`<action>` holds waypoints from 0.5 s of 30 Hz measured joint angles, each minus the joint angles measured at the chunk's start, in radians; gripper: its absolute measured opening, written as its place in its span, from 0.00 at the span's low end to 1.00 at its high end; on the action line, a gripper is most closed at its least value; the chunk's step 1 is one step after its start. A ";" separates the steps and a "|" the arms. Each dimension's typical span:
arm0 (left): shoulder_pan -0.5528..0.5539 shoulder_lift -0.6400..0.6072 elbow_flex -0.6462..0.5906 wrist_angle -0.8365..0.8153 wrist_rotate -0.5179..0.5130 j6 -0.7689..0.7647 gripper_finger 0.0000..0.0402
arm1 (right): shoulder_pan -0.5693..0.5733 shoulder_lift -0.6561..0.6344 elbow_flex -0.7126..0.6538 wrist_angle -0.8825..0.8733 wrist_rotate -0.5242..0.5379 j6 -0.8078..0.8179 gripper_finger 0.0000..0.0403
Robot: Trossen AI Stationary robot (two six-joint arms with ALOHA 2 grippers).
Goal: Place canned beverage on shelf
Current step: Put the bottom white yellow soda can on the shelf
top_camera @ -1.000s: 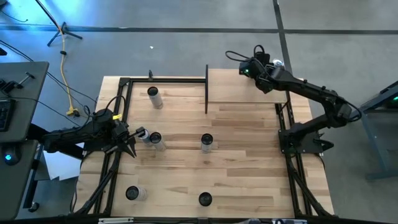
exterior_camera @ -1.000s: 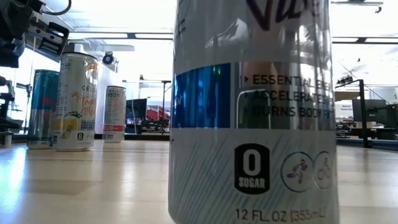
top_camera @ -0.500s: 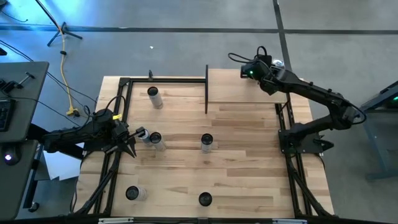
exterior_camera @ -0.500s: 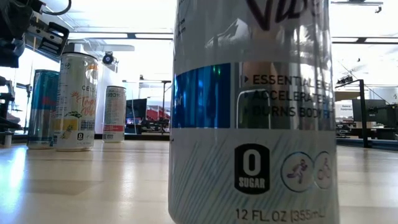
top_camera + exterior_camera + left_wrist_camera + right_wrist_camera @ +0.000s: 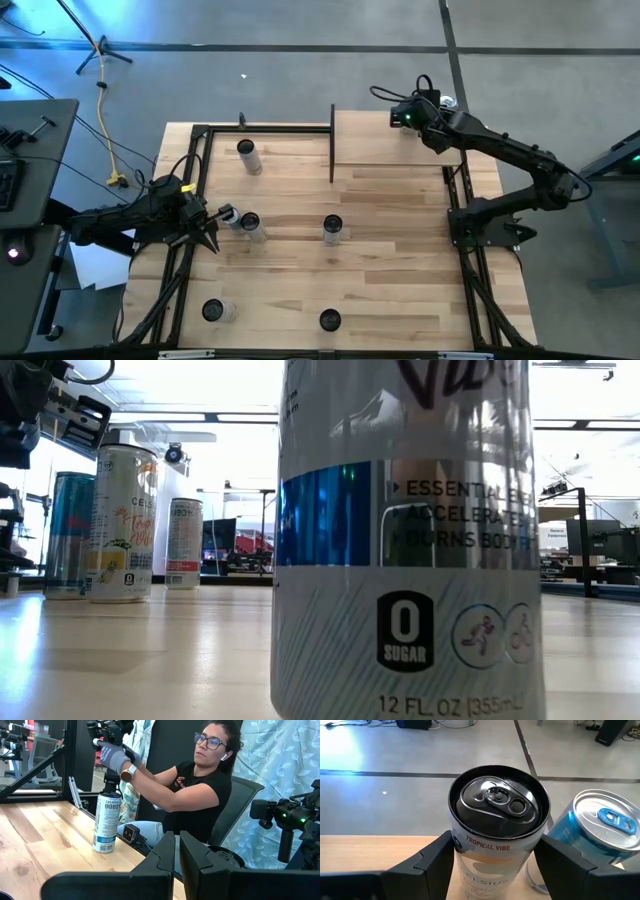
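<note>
Desk (image 5: 400,260): I saw pale wood planks, with bare patches across the middle.
Floor (image 5: 300,80): it was grey, crossed by dark seam lines.
Yellow cable (image 5: 104,120): it trailed over the floor beyond the desk's left far corner.
Stand (image 5: 95,50): thin dark legs were splayed on the floor near the cable's far end.
Side desk (image 5: 35,140): it was dark and stood just left of the desk; a keyboard (image 5: 8,185) lay at its edge.
Person (image 5: 200,795): they sat behind the desk in a black shirt, one arm raised, with a grey glove (image 5: 112,757) on that hand.
Chair (image 5: 242,795): it was grey, behind the person.
Curtain (image 5: 285,760): it was pale with a leaf pattern, behind the chair.
Ceiling lights (image 5: 200,380): they shone bright across the room.
</note>
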 joint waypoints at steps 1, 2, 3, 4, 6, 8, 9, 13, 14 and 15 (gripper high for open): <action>0.000 0.000 0.000 0.000 0.000 0.000 0.01 | 0.000 0.000 0.000 0.000 0.002 0.000 0.60; 0.000 0.000 0.000 0.000 0.000 0.000 0.01 | 0.000 0.000 0.000 0.000 0.004 0.000 0.60; 0.000 0.000 0.000 0.000 0.000 0.000 0.01 | -0.001 0.000 0.000 0.001 0.005 0.000 0.60; 0.000 0.000 0.000 0.000 0.000 0.000 0.01 | -0.005 0.000 0.000 0.002 0.007 0.000 0.60; 0.000 0.000 0.000 0.000 0.000 0.000 0.01 | -0.016 0.000 0.000 0.007 0.007 0.000 0.60; 0.000 0.000 0.000 0.000 0.000 0.000 0.01 | -0.028 0.000 0.000 0.012 -0.006 0.000 0.60; 0.000 0.000 0.000 0.000 0.000 0.000 0.01 | -0.032 0.000 0.000 0.015 -0.012 0.001 0.60; 0.000 0.000 0.000 0.000 0.000 0.000 0.01 | -0.040 0.001 0.000 0.030 -0.027 -0.008 0.60; 0.000 0.000 0.000 0.000 0.000 0.000 0.01 | -0.040 0.001 0.000 0.041 -0.035 -0.018 0.60; 0.000 0.000 0.000 0.000 0.000 0.000 0.01 | -0.040 0.001 0.000 0.051 -0.039 -0.023 0.60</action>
